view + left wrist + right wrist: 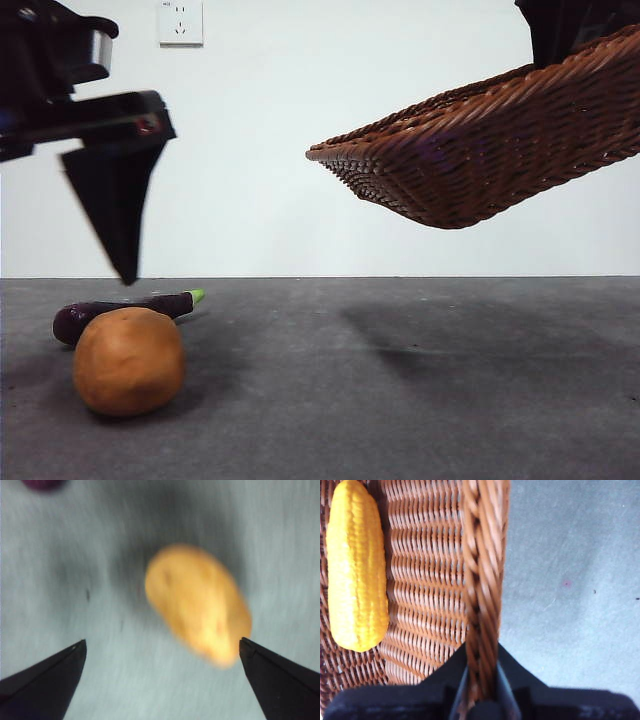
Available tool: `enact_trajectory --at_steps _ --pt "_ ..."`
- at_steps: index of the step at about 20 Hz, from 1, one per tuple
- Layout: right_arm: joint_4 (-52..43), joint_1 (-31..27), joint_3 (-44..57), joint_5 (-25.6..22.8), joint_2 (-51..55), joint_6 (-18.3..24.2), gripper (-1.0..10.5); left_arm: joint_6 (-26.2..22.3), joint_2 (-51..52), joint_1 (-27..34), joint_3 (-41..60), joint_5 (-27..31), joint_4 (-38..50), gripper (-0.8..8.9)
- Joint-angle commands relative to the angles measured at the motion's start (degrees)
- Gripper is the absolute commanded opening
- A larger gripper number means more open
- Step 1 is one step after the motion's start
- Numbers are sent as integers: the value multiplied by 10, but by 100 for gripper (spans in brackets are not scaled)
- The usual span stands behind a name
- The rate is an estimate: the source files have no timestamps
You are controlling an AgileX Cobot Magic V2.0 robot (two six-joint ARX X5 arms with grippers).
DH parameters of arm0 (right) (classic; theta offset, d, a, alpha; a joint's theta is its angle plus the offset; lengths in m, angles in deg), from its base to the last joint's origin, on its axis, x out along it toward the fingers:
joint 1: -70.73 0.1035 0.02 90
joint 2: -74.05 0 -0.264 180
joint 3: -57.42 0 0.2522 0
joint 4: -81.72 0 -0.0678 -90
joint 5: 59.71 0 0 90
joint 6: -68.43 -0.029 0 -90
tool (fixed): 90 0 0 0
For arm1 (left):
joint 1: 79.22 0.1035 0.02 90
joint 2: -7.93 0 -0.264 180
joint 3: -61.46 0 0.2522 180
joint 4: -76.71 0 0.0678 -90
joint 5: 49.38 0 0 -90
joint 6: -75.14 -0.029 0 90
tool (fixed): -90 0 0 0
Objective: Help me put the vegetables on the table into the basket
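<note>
The round orange-brown potato [129,361] lies on the table [400,400] at the front left, with the dark purple eggplant [120,312] just behind it. My left gripper [115,225] hangs open above them, and its wrist view shows the potato [197,602] below the spread jaws [160,652]. The wicker basket [490,150] is held tilted in the air at the upper right. My right gripper [480,680] is shut on its braided rim [482,570]. The yellow corn cob [356,565] lies inside the basket.
A white wall with a socket [180,22] stands behind the table. The basket's shadow falls on the table's right half.
</note>
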Motion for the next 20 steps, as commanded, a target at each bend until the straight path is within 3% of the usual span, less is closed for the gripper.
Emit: enact_trajectory --at_steps 1,4,8,11,12,13,15,16,20 --pt "-6 0 4 4 -4 11 -8 42 -31 0 1 -11 29 616" --pt "-5 0 4 4 -4 22 -8 60 -88 0 1 -49 46 616" --pt "-5 0 4 4 -4 32 -8 106 -141 5 1 -37 85 616" --pt "-5 0 4 4 -4 40 -8 110 -145 5 1 -36 104 612" --pt "-5 0 4 4 -4 42 -8 109 -145 5 1 -33 103 517" --pt "-5 0 4 4 -4 44 -8 109 -145 5 1 -33 102 311" --pt "-5 0 4 4 -4 45 -8 105 -145 5 1 -33 104 46" --pt "-5 0 4 4 -4 45 -8 100 -145 5 1 -33 106 -12" --pt "-2 0 4 4 -4 46 -8 54 -135 5 -2 -38 119 -9"
